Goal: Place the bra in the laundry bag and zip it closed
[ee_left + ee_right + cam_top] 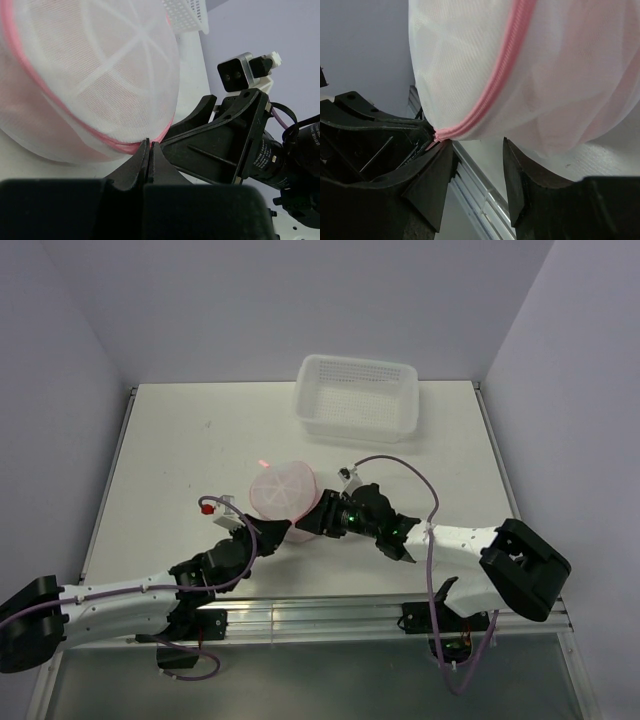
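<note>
The laundry bag (282, 490) is a round white mesh pouch with a pink zipper rim, lying mid-table. Pale pink fabric of the bra (35, 117) shows through the mesh of its lower half; it also shows in the right wrist view (602, 95). My left gripper (277, 532) is at the bag's near edge, its jaws shut (149, 144) on the end of the pink zipper rim (439, 134). My right gripper (306, 522) is open (476, 145) just right of it, one finger either side of the bag's lower edge, holding nothing.
A white perforated plastic basket (358, 398) stands at the back right of the table. The two grippers are very close together at the bag's near side. The table's metal front rail (330, 612) runs in front of them.
</note>
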You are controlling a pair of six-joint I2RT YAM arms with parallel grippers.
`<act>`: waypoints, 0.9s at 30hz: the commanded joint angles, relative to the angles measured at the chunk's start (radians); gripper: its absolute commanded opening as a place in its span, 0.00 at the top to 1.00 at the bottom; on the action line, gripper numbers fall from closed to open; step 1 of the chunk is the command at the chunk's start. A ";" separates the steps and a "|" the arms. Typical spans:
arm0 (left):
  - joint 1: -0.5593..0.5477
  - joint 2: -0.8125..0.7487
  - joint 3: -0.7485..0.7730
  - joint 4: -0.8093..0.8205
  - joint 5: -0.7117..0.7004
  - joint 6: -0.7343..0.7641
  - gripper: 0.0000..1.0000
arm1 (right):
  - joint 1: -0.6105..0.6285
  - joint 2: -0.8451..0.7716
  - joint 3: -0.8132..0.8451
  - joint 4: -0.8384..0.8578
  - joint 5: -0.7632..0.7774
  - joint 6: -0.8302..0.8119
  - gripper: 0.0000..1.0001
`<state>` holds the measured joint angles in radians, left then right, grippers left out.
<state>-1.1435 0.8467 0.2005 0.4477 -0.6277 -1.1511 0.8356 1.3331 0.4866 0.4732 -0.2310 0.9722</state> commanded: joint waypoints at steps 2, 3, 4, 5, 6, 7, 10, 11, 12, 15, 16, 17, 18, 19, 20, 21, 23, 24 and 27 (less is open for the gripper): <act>-0.012 -0.034 0.008 0.007 -0.020 -0.021 1.00 | 0.008 -0.026 0.030 0.094 -0.030 -0.009 0.47; -0.012 -0.040 0.008 0.000 -0.021 -0.019 1.00 | 0.008 -0.049 0.023 0.093 -0.031 -0.009 0.46; -0.012 -0.049 0.013 -0.003 -0.021 -0.010 1.00 | 0.008 -0.061 0.001 0.097 -0.022 -0.004 0.45; -0.013 -0.051 0.016 -0.001 -0.020 -0.004 1.00 | 0.008 -0.072 -0.009 0.103 -0.013 -0.003 0.44; -0.013 -0.051 0.019 -0.003 -0.018 -0.002 1.00 | 0.008 -0.086 -0.014 0.107 -0.008 -0.004 0.43; -0.013 -0.043 0.023 -0.001 -0.012 -0.004 1.00 | 0.008 -0.090 -0.017 0.108 -0.004 -0.001 0.43; -0.015 -0.020 0.027 0.019 -0.001 -0.009 1.00 | 0.007 -0.078 0.004 0.122 -0.014 0.000 0.42; -0.015 -0.015 0.027 0.019 -0.003 -0.013 1.00 | 0.007 -0.071 0.018 0.111 -0.022 -0.006 0.43; -0.015 -0.012 0.025 0.025 -0.001 -0.016 1.00 | 0.007 -0.055 0.026 0.116 -0.019 -0.004 0.42; -0.016 -0.015 0.023 0.032 0.002 -0.015 1.00 | 0.005 -0.014 0.047 0.114 -0.005 0.008 0.44; -0.016 -0.023 0.023 0.031 0.002 -0.012 1.00 | 0.005 -0.006 0.055 0.110 0.001 0.011 0.46; -0.016 -0.027 0.023 0.029 -0.001 -0.009 1.00 | 0.005 -0.003 0.053 0.113 0.013 0.017 0.49; -0.016 -0.032 0.023 0.028 -0.003 -0.007 1.00 | 0.005 -0.002 0.049 0.126 0.022 0.020 0.53; -0.016 -0.038 0.025 0.016 -0.006 -0.002 1.00 | 0.005 -0.003 0.037 0.136 0.031 0.026 0.62; -0.016 -0.040 0.027 0.006 -0.007 -0.004 1.00 | 0.005 -0.006 0.030 0.145 0.039 0.033 0.80; -0.016 -0.041 0.027 -0.003 -0.012 -0.006 1.00 | 0.005 -0.012 0.029 0.145 0.042 0.030 0.85; -0.016 -0.051 0.022 -0.023 -0.013 -0.004 1.00 | 0.005 -0.032 0.021 0.139 0.071 0.023 0.95; -0.016 -0.055 0.022 -0.038 -0.018 -0.002 1.00 | 0.003 -0.037 0.020 0.119 0.078 0.017 0.96; -0.016 -0.099 0.019 -0.136 -0.053 0.004 1.00 | -0.033 -0.043 0.014 0.091 0.055 -0.007 1.00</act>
<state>-1.1519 0.7906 0.2008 0.3862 -0.6411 -1.1629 0.8352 1.3235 0.4961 0.5552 -0.2123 0.9977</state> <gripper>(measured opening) 0.013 0.064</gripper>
